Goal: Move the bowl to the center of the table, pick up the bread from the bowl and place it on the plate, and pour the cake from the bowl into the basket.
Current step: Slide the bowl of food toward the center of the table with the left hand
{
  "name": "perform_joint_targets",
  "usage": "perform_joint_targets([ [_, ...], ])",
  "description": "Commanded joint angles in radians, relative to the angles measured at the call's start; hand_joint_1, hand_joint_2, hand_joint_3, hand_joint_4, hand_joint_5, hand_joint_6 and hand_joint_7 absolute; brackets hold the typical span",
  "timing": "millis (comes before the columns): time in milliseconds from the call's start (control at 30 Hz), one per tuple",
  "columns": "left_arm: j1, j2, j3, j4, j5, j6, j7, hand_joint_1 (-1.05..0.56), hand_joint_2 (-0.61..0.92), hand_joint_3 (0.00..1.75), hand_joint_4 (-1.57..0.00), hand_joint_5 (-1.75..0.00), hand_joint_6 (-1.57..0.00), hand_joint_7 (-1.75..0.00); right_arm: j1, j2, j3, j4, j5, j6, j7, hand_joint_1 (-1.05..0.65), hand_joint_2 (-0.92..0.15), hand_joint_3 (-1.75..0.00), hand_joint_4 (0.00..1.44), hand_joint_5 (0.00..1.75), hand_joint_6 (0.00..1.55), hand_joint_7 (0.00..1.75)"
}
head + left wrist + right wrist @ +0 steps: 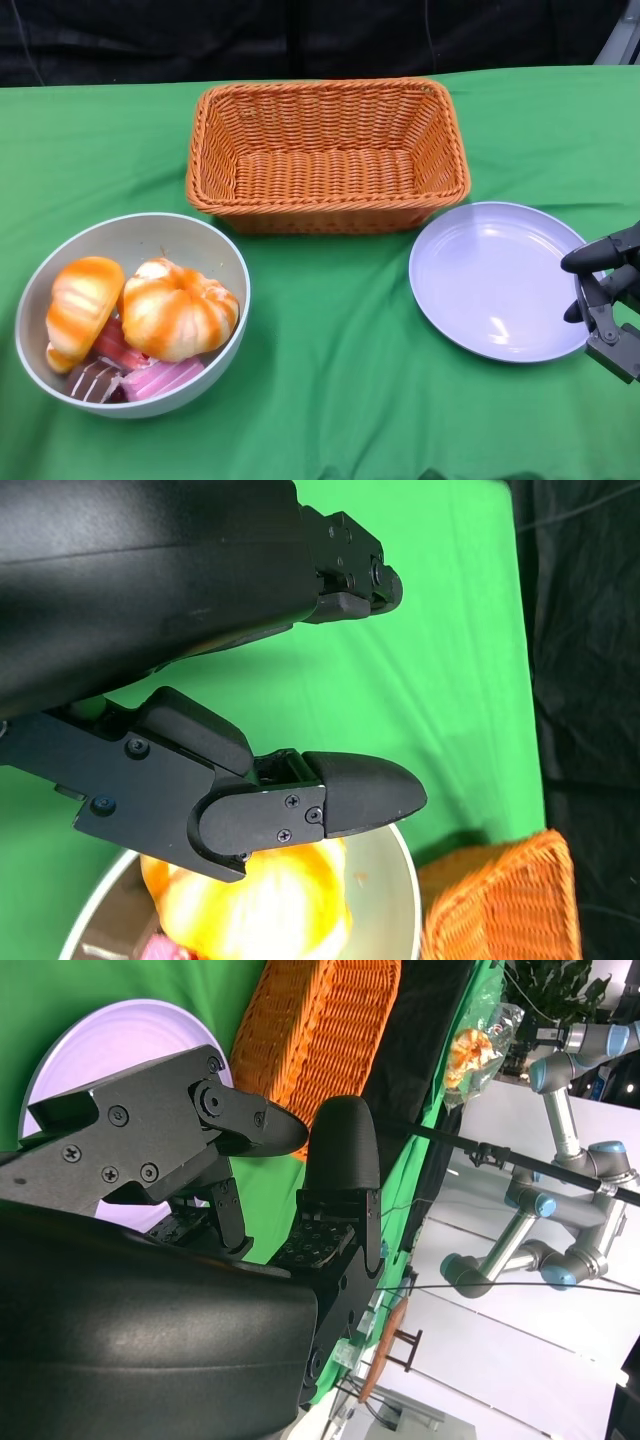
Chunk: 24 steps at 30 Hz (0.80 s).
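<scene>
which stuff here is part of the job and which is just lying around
Job:
bowl
two breads in it
cakes, pink and brown, in it
plate
basket

Lying about:
green cloth
robot arm beyond the table, right wrist view

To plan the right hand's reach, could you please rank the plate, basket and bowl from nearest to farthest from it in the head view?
From the right hand:
1. Plate, right beside it.
2. Basket, at the back centre.
3. Bowl, far across on the left.
</scene>
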Motion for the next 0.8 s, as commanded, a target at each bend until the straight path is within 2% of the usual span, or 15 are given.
perform_joint_targets([
  [33, -0.016, 0.015, 0.014, -0.003, -0.032, 0.035, -0.022, -0.83, 0.92, 0.68, -0.07, -0.02, -0.11, -0.01, -0.012, 0.001, -0.005, 0.016, 0.002, -0.010, -0.014, -0.12, -0.69, -0.76, 0.80, 1.49, 0.73, 1.22],
  [267, 0.016, 0.005, -0.022, -0.101, -0.055, 0.091, -0.037, -0.82, 0.92, 0.69, -0.05, -0.01, -0.06, 0.00, -0.008, -0.006, -0.002, 0.022, -0.016, -0.026, -0.017, -0.12, -0.70, -0.73, 0.79, 1.47, 0.73, 1.21],
  [400, 0.029, -0.004, -0.017, -0.153, -0.121, 0.170, -0.074, -0.80, 0.92, 0.69, 0.00, 0.00, 0.00, 0.00, -0.008, 0.001, 0.001, 0.023, -0.016, -0.025, -0.022, -0.13, -0.71, -0.70, 0.78, 1.47, 0.73, 1.20],
  [533, 0.048, 0.009, -0.043, -0.205, -0.152, 0.235, -0.115, -0.81, 0.92, 0.67, 0.00, 0.00, 0.00, 0.00, -0.010, 0.003, 0.005, 0.030, -0.019, -0.033, -0.025, -0.13, -0.72, -0.69, 0.78, 1.47, 0.73, 1.20],
  [800, 0.073, 0.012, -0.074, -0.273, -0.166, 0.276, -0.166, -0.79, 0.92, 0.63, -0.02, -0.01, -0.01, -0.01, -0.019, 0.012, 0.013, 0.041, -0.027, -0.040, -0.038, -0.12, -0.70, -0.72, 0.79, 1.50, 0.74, 1.20],
])
